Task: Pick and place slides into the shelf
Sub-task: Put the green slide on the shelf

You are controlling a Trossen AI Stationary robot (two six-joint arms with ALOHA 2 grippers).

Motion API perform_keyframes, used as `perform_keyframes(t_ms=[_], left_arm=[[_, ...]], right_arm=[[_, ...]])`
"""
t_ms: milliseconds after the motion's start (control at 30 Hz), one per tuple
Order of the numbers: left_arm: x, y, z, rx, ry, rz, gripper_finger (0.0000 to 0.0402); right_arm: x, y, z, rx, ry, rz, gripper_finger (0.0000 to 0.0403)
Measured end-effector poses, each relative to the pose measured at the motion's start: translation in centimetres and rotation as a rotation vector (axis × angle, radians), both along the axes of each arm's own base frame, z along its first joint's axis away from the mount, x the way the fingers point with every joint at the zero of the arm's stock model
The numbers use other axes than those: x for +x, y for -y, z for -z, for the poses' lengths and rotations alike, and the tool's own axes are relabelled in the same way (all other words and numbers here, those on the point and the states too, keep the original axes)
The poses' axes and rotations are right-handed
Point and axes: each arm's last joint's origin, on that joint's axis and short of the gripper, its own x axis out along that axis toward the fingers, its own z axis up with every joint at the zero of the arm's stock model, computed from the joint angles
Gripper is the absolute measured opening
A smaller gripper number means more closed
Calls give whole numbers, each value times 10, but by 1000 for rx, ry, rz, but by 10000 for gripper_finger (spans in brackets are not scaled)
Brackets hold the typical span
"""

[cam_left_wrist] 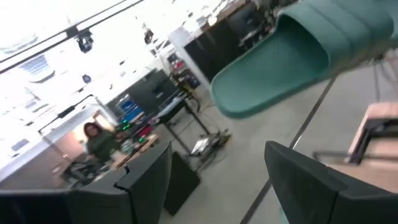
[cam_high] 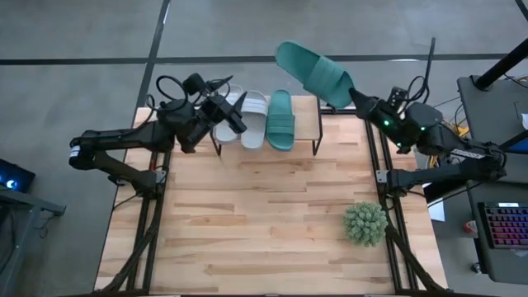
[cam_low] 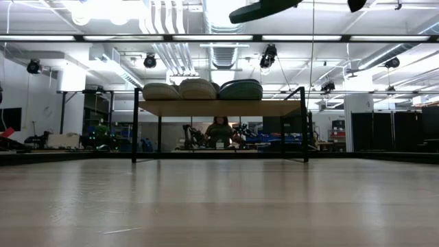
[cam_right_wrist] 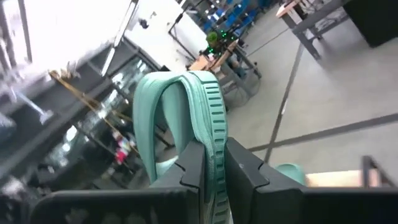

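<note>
Overhead, the right gripper is clamped on a teal slide, its jaws shut on the slide's edge and holding it in the air past the far edge of the tabletop, beyond the far right end of the shelf. The right wrist view shows the dark fingers pinching the ribbed teal rim between them. The shelf stands at the middle of the tabletop's far edge, and three slides lie side by side on its top: two pale grey-white slides toward the left and a second teal slide to their right. From table height these show as three rounded humps on the wooden top, and the lifted slide hangs high above them. The left gripper hovers at the shelf's left end, right by the outermost pale slide, its jaws spread wide and holding nothing. A spiky green plant ball sits on the tabletop toward the right edge, well apart from the shelf. A person is seated in the room beyond the tabletop.
</note>
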Motion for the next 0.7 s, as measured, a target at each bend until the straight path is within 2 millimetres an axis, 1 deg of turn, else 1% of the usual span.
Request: perform_keyframes(t_ms=[233,367,533,700], left_arm=[[-16,0,-5,30,-60,-77,242],[-27,0,-9,67,-123,-107,242],[-40,0,-13,95,-148,-129,242],[-53,1,-17,96,-137,-130,242]], right_arm=[[33,4,8,74,148,69,28],[55,1,10,76,229,106,28],[80,-10,18,77,246,186,28],[93,-29,29,116,230,328,28]])
